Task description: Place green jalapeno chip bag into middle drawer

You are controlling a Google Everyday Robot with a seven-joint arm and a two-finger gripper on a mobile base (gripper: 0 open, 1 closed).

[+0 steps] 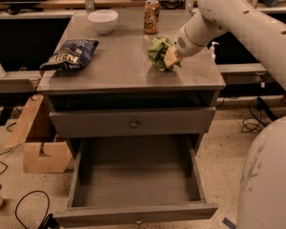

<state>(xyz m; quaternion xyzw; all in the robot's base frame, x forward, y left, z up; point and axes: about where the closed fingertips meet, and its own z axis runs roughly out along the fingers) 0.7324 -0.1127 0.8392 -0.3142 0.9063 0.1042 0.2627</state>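
The middle drawer (136,175) stands pulled open in the foreground, showing its grey floor, below a closed drawer (133,123) with a brass knob. Above the surface (119,73), near its right edge, the robot's pincer (170,57) pinches the green jalapeno chip bag (157,51). A dark blue chip bag (70,54) lies at left, with a white bowl (103,21) and a can (151,17) behind.

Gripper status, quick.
Gripper: closed on the green bag, at the right side of the cabinet top.
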